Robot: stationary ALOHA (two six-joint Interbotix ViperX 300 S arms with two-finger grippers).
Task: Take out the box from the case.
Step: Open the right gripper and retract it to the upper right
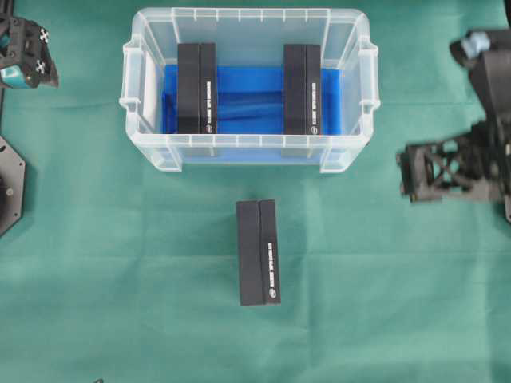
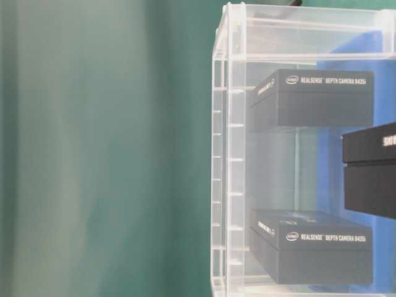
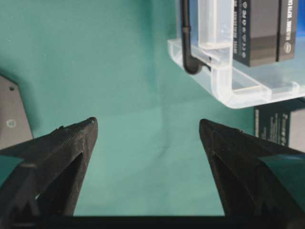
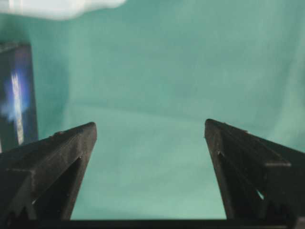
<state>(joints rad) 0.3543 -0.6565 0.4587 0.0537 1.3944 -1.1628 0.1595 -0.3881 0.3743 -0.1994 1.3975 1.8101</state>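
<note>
Although one black box (image 1: 259, 252) already lies out on the green bench (image 1: 383, 319), just in front of the case (image 1: 249, 153), two more of the same kind remain inside it, so by my judgement the task is only partly done. The left box (image 1: 197, 88) and the right box (image 1: 303, 88) stand on edge on the blue cloth (image 1: 247, 100) lining the case's bottom, well apart from each other, each reaching from the rear wall toward the front wall. That upright stance leaves a narrow top edge facing up, which probably suits a pinch from above better than a flat-lying box would. The gap between them looks like room for a gripper to come down.

The left gripper (image 1: 28, 56) sits off at the bench's far left corner, clear of the case, jaws spread wide over bare cloth in its wrist view. The right gripper (image 1: 423, 171) is out to the right of the case, jaws likewise wide apart and holding nothing; its wrist view shows only green bench, a bit of the case and a blurred edge of the freed box.

In the table-level view the boxes' sides read "intel REALSENSE DEPTH CAMERA D435i" in white. The white print along the long edges in the overhead view is too small to read.
</note>
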